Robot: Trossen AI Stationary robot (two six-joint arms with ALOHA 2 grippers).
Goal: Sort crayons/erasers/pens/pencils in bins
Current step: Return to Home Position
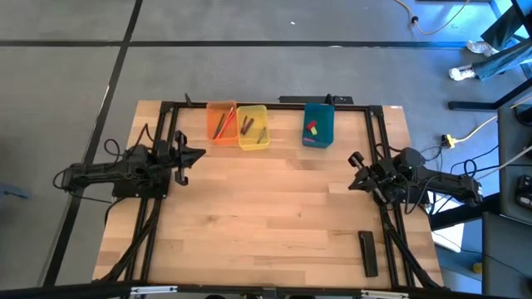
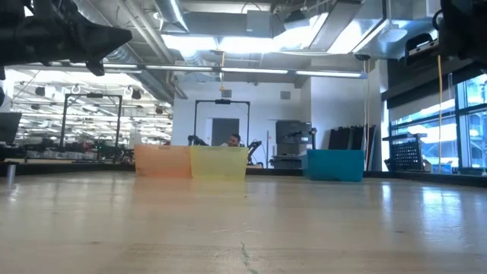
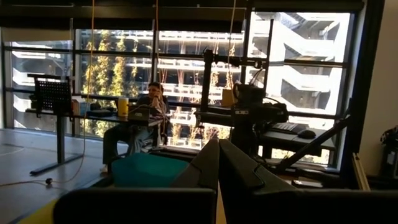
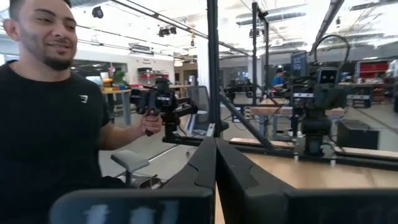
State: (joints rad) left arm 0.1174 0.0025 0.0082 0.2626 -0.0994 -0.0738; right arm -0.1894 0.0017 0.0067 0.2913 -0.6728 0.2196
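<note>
Two clenched, empty claws: left gripper (image 1: 199,154), right gripper (image 1: 353,158). Erasers (image 1: 312,129) in the blue bin (image 1: 326,116) seem light, rubbery; pinch their flat sides.

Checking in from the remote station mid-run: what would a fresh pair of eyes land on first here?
Three bins line the far edge of the table: the orange bin and yellow bin touching, the teal bin apart to the right with small erasers inside. The left gripper and right gripper sit shut at the table's sides. A long black bar lies near the right front corner.
</note>
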